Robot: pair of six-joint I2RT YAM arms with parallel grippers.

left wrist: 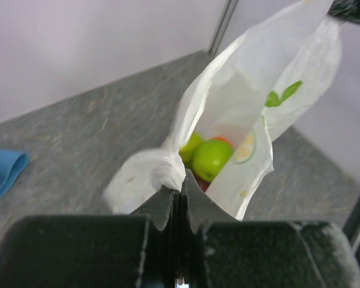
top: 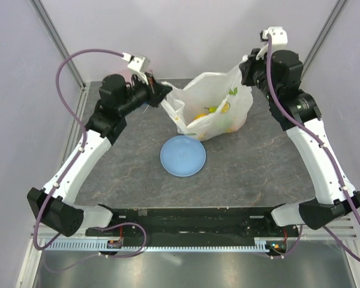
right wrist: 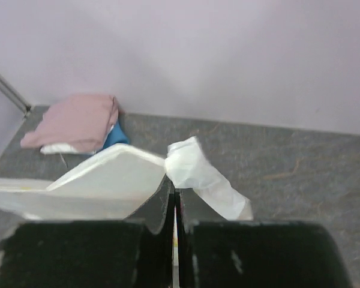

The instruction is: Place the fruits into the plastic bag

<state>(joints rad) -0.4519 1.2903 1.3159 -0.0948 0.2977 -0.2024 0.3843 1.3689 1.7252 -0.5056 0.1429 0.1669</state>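
The plastic bag (top: 213, 108) stands at the back middle of the table, its mouth stretched wide between both arms. My left gripper (top: 164, 96) is shut on its left handle (left wrist: 156, 171), and my right gripper (top: 247, 67) is shut on its right handle (right wrist: 192, 165). In the left wrist view, the left gripper (left wrist: 181, 183) pinches bunched plastic, and I look into the bag (left wrist: 252, 90) at a green apple (left wrist: 211, 159) next to a yellow-green fruit (left wrist: 191, 147). Through the bag, yellow and green fruits (top: 205, 113) show from above. The right gripper (right wrist: 174, 191) has film clamped between its fingers.
A round light-blue plate (top: 183, 155) lies on the table in front of the bag, with nothing on it. A folded pink cloth (right wrist: 75, 120) over something blue sits in the back left corner. A blue cloth edge (left wrist: 6, 168) shows beside the left gripper.
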